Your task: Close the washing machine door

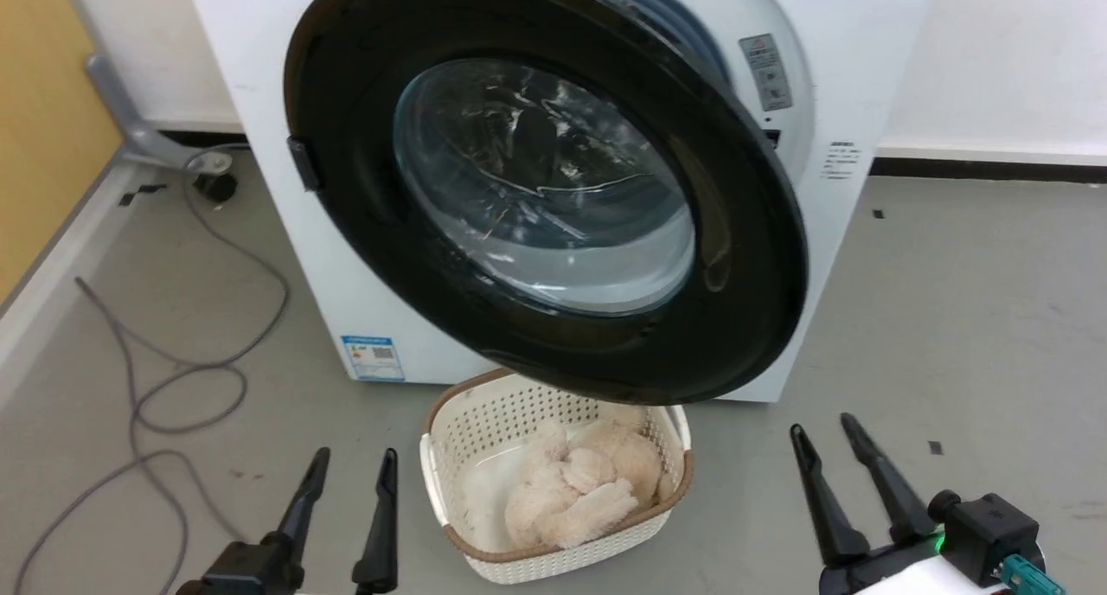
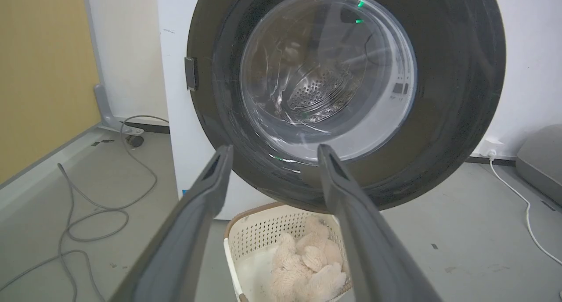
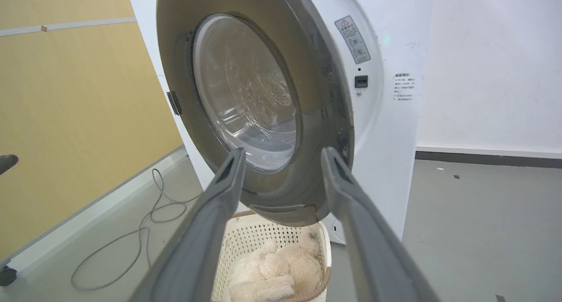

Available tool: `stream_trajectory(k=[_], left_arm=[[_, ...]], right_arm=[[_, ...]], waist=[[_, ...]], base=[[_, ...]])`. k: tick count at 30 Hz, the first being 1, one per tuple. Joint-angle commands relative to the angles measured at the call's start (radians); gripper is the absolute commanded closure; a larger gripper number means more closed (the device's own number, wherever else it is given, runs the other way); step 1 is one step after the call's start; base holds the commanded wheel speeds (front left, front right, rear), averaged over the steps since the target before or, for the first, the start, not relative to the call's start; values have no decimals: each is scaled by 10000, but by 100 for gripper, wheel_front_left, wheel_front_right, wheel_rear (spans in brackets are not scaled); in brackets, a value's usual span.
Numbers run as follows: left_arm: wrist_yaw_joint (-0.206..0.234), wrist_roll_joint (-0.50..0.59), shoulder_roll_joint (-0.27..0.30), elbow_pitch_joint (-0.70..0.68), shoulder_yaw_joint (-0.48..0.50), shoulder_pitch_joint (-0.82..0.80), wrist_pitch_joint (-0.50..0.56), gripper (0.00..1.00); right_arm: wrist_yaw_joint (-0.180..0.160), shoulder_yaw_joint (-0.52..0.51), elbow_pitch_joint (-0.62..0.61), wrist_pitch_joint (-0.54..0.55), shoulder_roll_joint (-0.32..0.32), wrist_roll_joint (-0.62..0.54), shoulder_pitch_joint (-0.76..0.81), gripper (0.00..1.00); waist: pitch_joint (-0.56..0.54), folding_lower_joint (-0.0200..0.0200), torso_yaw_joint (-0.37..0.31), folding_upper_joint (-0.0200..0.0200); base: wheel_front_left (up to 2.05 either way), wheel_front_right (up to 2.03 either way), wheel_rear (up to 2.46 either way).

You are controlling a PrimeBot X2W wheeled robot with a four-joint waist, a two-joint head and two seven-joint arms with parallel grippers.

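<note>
While the left tool (image 1: 357,452) and right tool (image 1: 822,424) gape, the basket (image 1: 474,422) under the door (image 1: 744,258) holds beige plush (image 1: 579,487).

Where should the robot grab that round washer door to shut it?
Probably the washing machine door by its black rim at the free right edge, from the front with the right gripper: the hinge sits left, and the glass bulges.

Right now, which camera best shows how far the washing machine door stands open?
The right wrist view: it sees the washing machine door from the side, swung clear of the white cabinet. The head view shows a gap at its upper right; the left wrist view faces it straight on, hiding the gap.
</note>
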Motion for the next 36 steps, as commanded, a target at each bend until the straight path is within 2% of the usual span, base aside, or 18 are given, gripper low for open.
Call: stream_trajectory(k=[1, 7, 15, 24, 29, 36], left_arm=[[-114, 175, -89, 43, 24, -24, -43, 0], [-243, 428, -311, -51, 100, -369, -43, 0], [-374, 571, -486, -162, 121, -1052, -43, 0], [-404, 527, -570, -260, -56, -1811, -43, 0], [-257, 314, -577, -381, -288, -2114, -43, 0], [-66, 116, -578, -470, -497, -2425, -43, 0]], right_arm=[[6, 151, -7, -42, -187, 137, -25, 100], [6, 796, 52, -42, -883, 328, -732, 100], [6, 1817, 543, 296, -2387, 954, -2676, 100], [6, 1772, 1511, 1003, -3693, 2184, -5180, 100], [6, 1434, 2191, 1311, -4032, 2639, -6163, 100], [6, 901, 3199, 1632, -4085, 3236, -7401, 100]], waist=[[126, 1, 169, 0], [773, 1, 566, 0], [1829, 1, 1090, 0], [2917, 1, 1704, 0], [3427, 1, 1975, 0], [3917, 1, 2170, 0]], base=[[0, 0, 0], [0, 0, 0], [0, 0, 0], [0, 0, 0], [0, 0, 0], [0, 0, 0]])
